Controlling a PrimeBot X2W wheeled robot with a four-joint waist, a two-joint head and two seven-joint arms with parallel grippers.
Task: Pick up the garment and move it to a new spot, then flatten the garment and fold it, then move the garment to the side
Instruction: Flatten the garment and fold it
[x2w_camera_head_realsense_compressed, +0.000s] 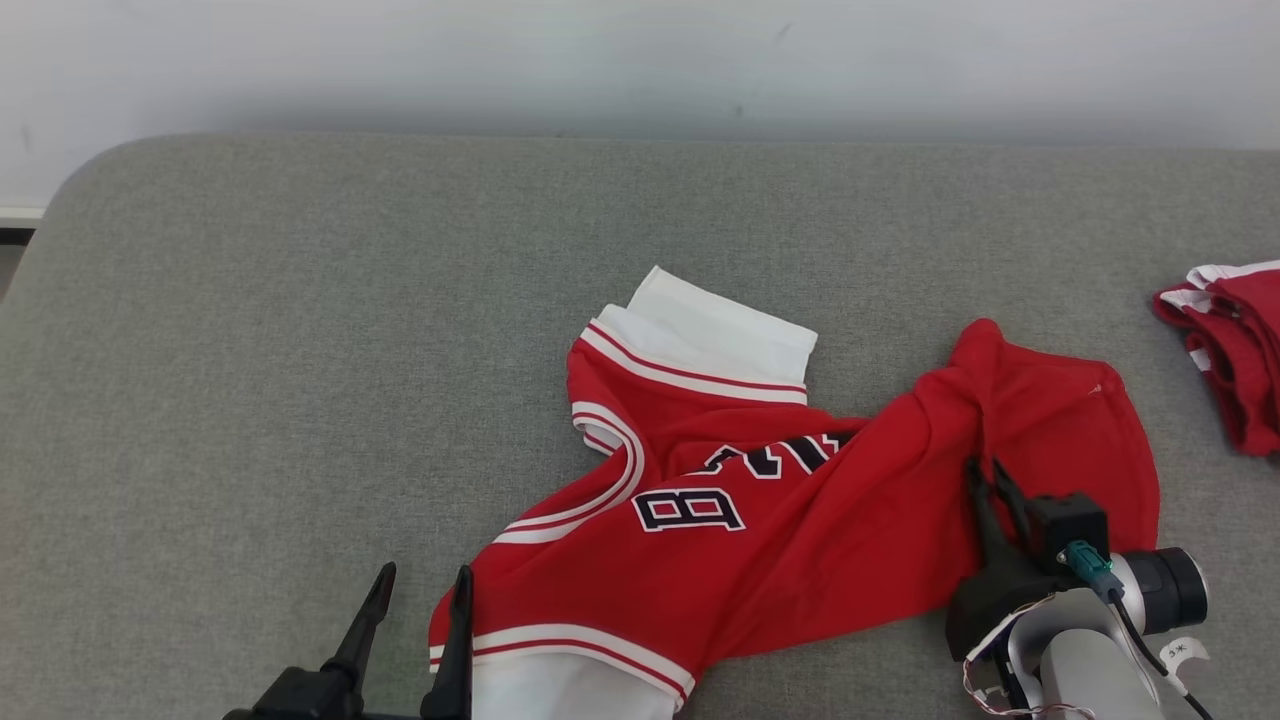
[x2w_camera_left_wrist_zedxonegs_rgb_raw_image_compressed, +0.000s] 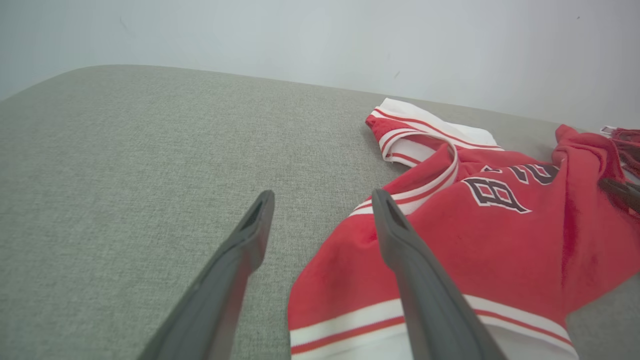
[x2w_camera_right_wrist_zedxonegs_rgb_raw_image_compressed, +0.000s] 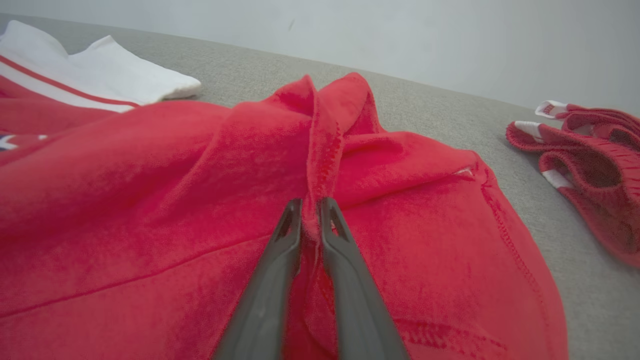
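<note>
Grey surface (x2w_camera_head_realsense_compressed: 300, 300) — right gripper (x2w_camera_head_realsense_compressed: 985, 470), four o'clock, is pinching the red garment (x2w_camera_head_realsense_compressed: 800, 560) by a ridge; left gripper (x2w_camera_head_realsense_compressed: 424, 572), seven o'clock, is gaping wide — empty.

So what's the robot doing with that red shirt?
It is taking hold of the shirt, which lies crumpled on the grey table. Its right pincer is shut on a raised fold. Its left pincer is open by the shirt's striped hem, holding nothing. Another red garment lies far right.

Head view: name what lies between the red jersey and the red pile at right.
Bare grey surface lies between the jersey and the pile, which stay apart; the right wrist view shows it too.
</note>
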